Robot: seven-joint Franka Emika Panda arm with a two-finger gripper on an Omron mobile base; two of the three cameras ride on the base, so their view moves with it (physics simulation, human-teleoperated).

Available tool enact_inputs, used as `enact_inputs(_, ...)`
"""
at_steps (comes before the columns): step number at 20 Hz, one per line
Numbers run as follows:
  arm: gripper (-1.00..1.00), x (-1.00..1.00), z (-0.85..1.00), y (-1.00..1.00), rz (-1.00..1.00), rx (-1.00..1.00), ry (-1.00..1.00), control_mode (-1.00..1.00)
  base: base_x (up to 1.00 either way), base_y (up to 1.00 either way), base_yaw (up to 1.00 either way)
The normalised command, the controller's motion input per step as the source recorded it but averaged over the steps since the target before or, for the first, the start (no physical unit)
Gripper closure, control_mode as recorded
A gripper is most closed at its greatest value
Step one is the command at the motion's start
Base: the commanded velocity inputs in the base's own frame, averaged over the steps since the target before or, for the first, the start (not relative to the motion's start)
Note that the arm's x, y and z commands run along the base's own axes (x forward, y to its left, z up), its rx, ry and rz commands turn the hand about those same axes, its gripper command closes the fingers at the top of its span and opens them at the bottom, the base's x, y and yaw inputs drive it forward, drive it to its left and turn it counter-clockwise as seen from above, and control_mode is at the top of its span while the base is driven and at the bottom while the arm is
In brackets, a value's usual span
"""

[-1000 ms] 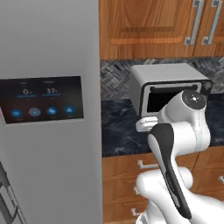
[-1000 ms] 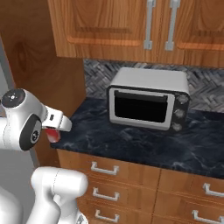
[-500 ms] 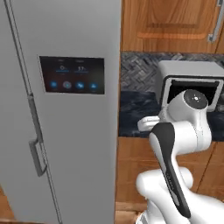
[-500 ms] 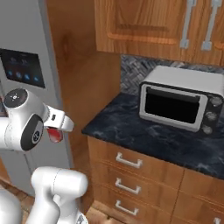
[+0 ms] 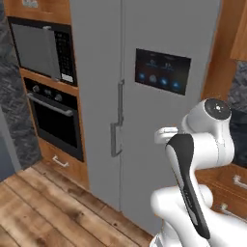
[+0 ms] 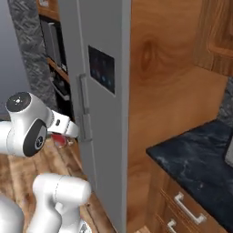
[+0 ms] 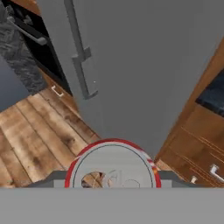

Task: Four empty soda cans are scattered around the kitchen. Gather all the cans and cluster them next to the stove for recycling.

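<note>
A red soda can [image 7: 113,168] with a silvery top sits between my gripper's [image 7: 113,180] two dark fingers, seen from straight above in the hand view. In the right base view the same can [image 6: 59,139] hangs as a small red shape under the gripper [image 6: 63,135], held in the air in front of the grey fridge. The gripper is shut on it. My white arm hides the can in the left base view. The stove is out of view.
A tall grey fridge [image 5: 144,43] with a dark touch panel [image 5: 161,72] and vertical handles [image 5: 117,120] stands straight ahead. A built-in microwave [image 5: 41,50] and wall oven [image 5: 53,116] are to its left. A dark counter [image 6: 200,154] lies to the right, over wooden floor [image 5: 43,207].
The whole picture has swung: the base has turned left, so the toaster oven and counter slid off to the right and the fridge and wall oven came in. The can stays in the gripper.
</note>
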Motion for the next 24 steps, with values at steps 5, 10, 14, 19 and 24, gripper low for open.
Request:
enact_inputs(5,1.00,0.00,0.00,0.00,0.00,0.00,0.00,1.00,0.05,0.07,0.89)
enact_inputs(10,1.00,0.00,0.00,0.00,0.00,0.00,0.00,1.00,0.19,0.09,0.75)
enact_inputs(14,1.00,0.00,0.00,0.00,0.00,0.00,0.00,1.00,0.37,0.12,0.56)
enact_inputs(19,1.00,0.00,0.00,0.00,0.00,0.00,0.00,1.00,0.56,0.12,0.36)
enact_inputs(24,1.00,0.00,0.00,0.00,0.00,0.00,0.00,1.00,0.70,0.03,0.25)
